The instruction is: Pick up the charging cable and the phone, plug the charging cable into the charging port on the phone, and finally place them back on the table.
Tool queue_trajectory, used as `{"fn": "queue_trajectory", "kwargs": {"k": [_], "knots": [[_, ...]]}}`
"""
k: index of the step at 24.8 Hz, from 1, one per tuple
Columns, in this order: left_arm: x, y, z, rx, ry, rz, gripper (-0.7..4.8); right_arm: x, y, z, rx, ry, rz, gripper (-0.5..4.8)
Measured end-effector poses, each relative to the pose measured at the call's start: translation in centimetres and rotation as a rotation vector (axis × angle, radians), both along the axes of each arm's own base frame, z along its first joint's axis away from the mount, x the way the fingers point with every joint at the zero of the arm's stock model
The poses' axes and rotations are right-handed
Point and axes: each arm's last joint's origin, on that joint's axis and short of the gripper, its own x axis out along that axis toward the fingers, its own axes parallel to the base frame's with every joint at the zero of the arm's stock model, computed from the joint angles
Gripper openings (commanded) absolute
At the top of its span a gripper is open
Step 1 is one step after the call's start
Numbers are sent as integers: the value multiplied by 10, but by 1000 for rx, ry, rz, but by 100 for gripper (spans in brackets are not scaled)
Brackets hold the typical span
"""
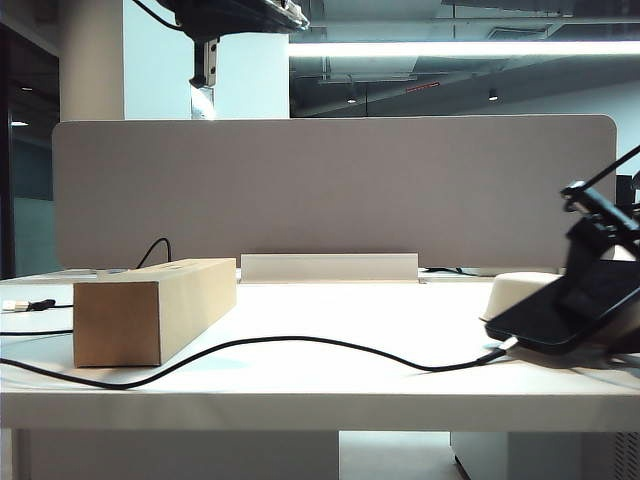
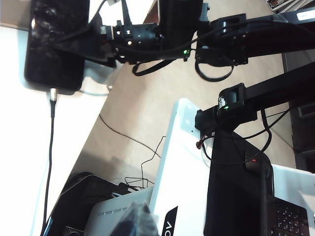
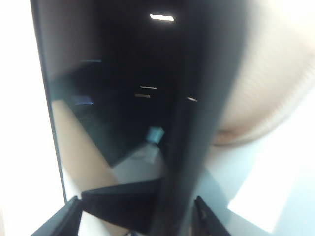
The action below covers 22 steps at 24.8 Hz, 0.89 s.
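The black phone (image 1: 558,318) lies tilted at the right of the white table (image 1: 330,395), its low end on the table top. The charging cable (image 1: 300,342) runs across the table and its silver tip (image 1: 497,352) sits in the charging port; the left wrist view shows the same join (image 2: 52,94) under the phone (image 2: 54,44). My right gripper (image 3: 137,219) is open, its fingers (image 3: 64,219) standing apart on either side of the phone (image 3: 128,98). My left gripper (image 2: 135,221) is almost shut, hanging high above the table's left (image 1: 205,70).
A cardboard box (image 1: 155,310) stands at the left, with the cable passing in front of it. A cream tray (image 1: 520,290) sits behind the phone. A grey divider panel (image 1: 330,190) closes the back. The right arm (image 2: 162,34) reaches over the table edge.
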Motion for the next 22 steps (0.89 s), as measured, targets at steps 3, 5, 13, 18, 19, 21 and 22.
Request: {"fn": "queue_trajectory", "kwargs": {"k": [3, 5, 13, 18, 19, 21, 22], "knots": [[-3, 1, 4, 0, -13, 1, -6, -13, -14, 9, -30, 43, -36, 317], [-3, 1, 4, -1, -15, 1, -6, -18, -17, 12, -77, 47, -44, 317], [-6, 3, 8, 7, -26, 5, -6, -18, -16, 13, -80, 37, -30, 338], [-8, 4, 10, 6, -33, 7, -6, -21, -14, 11, -41, 82, 14, 338], [-8, 4, 10, 7, -33, 6, -6, -22, -14, 11, -30, 86, 28, 338], [-8, 4, 10, 7, -34, 6, -6, -24, -13, 12, -9, 100, 50, 338], [-8, 4, 10, 7, -33, 7, -6, -27, -13, 13, -7, 112, 59, 338]]}}
